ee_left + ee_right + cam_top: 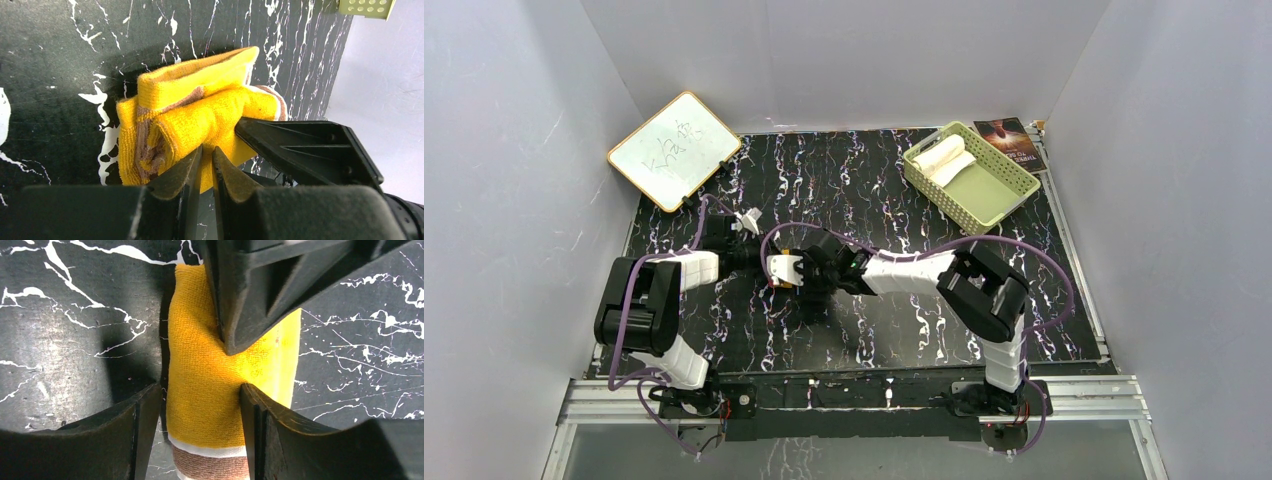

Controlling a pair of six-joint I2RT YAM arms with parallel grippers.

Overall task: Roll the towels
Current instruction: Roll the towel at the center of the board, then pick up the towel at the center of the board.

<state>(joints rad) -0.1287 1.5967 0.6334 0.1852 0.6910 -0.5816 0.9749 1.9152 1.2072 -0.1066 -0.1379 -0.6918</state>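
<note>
The mustard-yellow towel (200, 95) lies on the black marbled table as a loose short roll with a white and brown band at one end. My left gripper (207, 149) is shut on a fold of its yellow edge. My right gripper (200, 390) stands open around the yellow towel (205, 355): the right finger touches the cloth and the left finger is a little clear of it. In the top view both grippers meet mid-table, left gripper (762, 263) and right gripper (812, 272), at the yellow towel (782, 270). The cream-white towel (944, 158) lies rolled in the basket.
A pale green slotted basket (1014, 190) stands at the back right, its corner (367, 7) showing in the left wrist view. A white board with a wooden frame (674, 150) leans at the back left. A dark booklet (1014, 140) lies behind the basket. Grey walls enclose the table.
</note>
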